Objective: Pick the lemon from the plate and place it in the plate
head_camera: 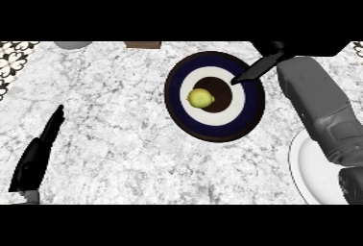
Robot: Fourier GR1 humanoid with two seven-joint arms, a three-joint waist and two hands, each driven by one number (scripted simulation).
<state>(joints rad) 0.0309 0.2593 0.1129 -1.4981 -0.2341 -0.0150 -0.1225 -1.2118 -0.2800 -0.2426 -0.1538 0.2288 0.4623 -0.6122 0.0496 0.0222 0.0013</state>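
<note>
Two plates show in the head view: a dark blue plate (186, 120) with a white ring, carrying the lemon (200, 98) at its middle, and a white plate (303, 168) at the right edge, cut off and partly hidden under the grey right forearm. The right hand (264, 65) hangs over the blue plate's far rim, one finger stretched toward the lemon without touching it; the rest is cropped, holding nothing visible. The left hand (39, 153) rests straight-fingered and open on the marbled counter (106, 125), well apart. Objects at the far edge are cut off, unidentifiable.
</note>
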